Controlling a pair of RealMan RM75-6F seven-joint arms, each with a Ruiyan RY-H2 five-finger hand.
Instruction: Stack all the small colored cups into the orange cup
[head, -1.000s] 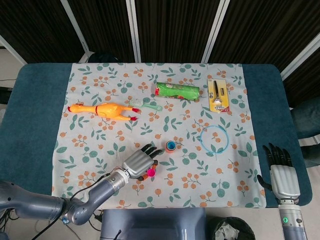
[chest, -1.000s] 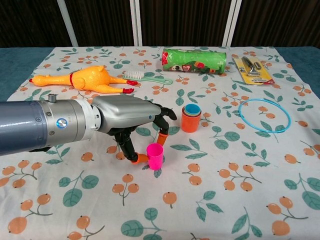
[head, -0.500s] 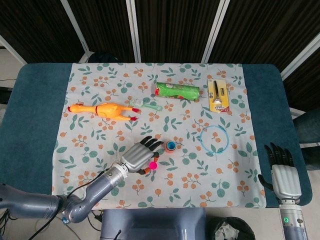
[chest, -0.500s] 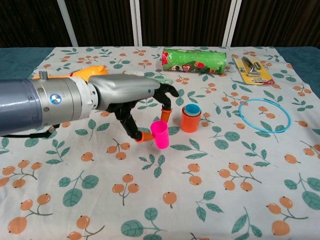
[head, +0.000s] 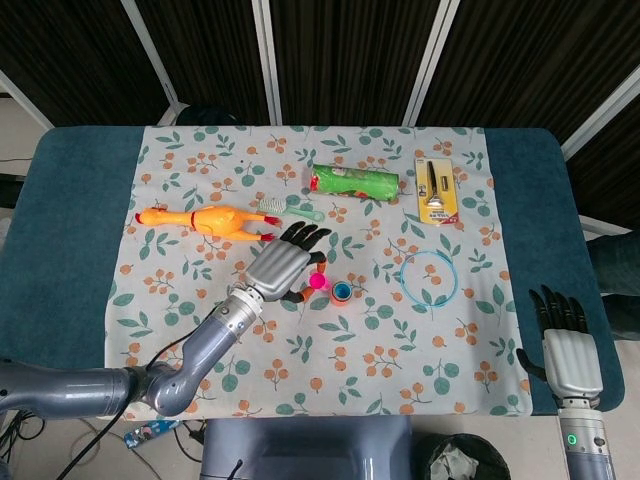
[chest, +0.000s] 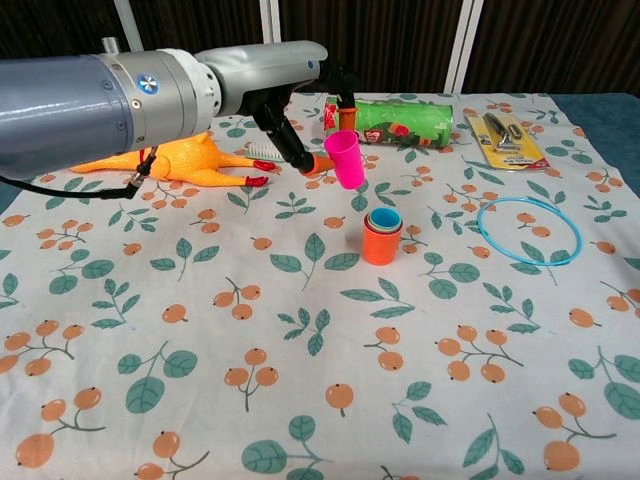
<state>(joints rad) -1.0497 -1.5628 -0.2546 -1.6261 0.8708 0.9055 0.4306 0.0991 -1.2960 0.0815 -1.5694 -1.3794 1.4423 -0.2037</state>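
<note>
left hand (chest: 290, 85) pinches pink cup (chest: 346, 159) above orange cup (chest: 381, 243).

left hand (chest: 290, 85) pinching pink cup (chest: 345, 158) in its fingers (chest: 318, 163), raised above orange cup (chest: 381, 241) stack

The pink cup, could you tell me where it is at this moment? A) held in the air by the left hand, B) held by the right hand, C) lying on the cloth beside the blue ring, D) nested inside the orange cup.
A: the left hand holds the pink cup between its fingers, raised above the cloth, up and to the left of the orange cup.
</note>
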